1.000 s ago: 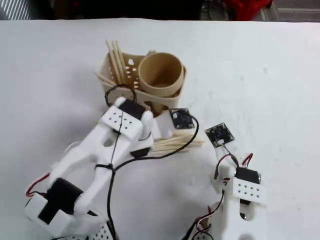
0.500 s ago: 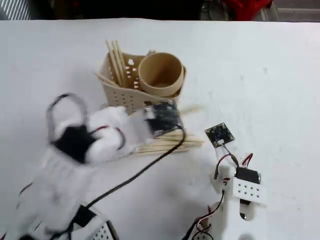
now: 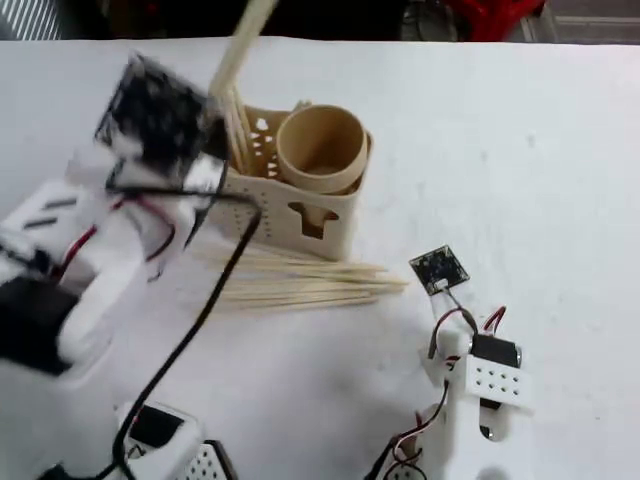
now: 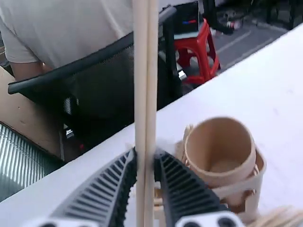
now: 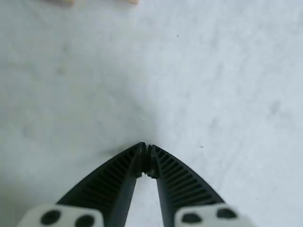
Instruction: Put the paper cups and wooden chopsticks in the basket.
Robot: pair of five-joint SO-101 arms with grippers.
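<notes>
My left gripper (image 4: 145,158) is shut on a pair of wooden chopsticks (image 4: 145,85) that stand upright between its fingers. In the high view the left arm (image 3: 110,215) is raised beside the basket (image 3: 295,205), with the held chopsticks (image 3: 243,45) sticking up toward the table's far edge. Stacked paper cups (image 3: 322,150) sit in the basket, with several chopsticks (image 3: 236,125) leaning in its left part. A pile of chopsticks (image 3: 300,283) lies on the table in front of the basket. My right gripper (image 5: 146,161) is shut on nothing, just above bare table.
The right arm (image 3: 492,375) rests near the front right of the table, with a small circuit board (image 3: 439,268) on it. A black cable (image 3: 200,320) trails from the left arm. Behind the table stand a chair (image 4: 94,90) and a red stool (image 4: 199,47).
The left arm has swung up and left from the chopstick pile by the basket, lifting two chopsticks with it. The right arm has not moved.
</notes>
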